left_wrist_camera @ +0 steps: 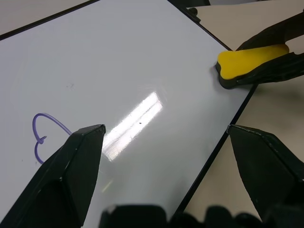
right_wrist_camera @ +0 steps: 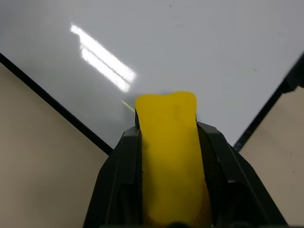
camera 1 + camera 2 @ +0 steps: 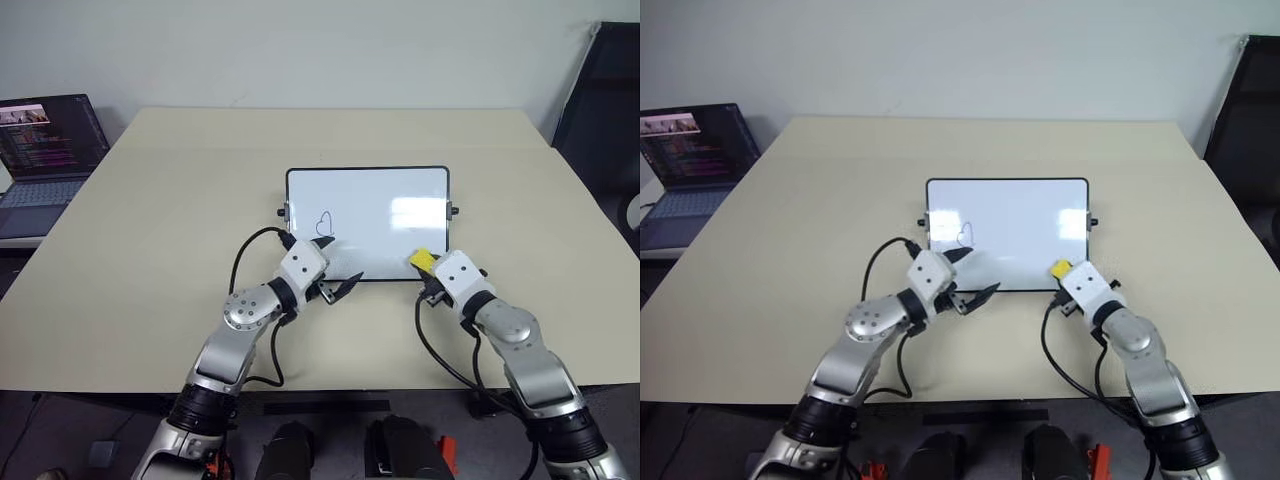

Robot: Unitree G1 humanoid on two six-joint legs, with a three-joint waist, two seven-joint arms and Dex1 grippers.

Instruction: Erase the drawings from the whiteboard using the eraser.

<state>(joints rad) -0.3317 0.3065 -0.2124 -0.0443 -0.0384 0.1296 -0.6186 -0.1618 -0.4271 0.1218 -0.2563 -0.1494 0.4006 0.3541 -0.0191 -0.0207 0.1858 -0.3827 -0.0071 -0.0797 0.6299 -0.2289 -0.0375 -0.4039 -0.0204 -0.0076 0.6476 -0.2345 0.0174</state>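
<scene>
Right gripper (image 2: 166,137) squeezes yellow eraser (image 2: 171,156) at near right corner of whiteboard (image 3: 380,215). Left gripper (image 1: 164,137) spread wide over near edge. Heart drawing (image 3: 323,223) on left part.

A table (image 3: 150,250) with a whiteboard (image 3: 380,205) lying flat on it, near the middle. On the board's left part sits 1 drawing (image 3: 323,223), heart-like. The left gripper (image 3: 338,290) hovers at the board's near edge, left of centre, 1 finger (image 1: 71,166) over the board and the other past its edge over the table. The right gripper (image 3: 424,268) is at the board's near right corner, with the eraser (image 3: 422,259) between its fingers, over the board's surface. A laptop (image 3: 45,160) stands at the far left, beside the table.
</scene>
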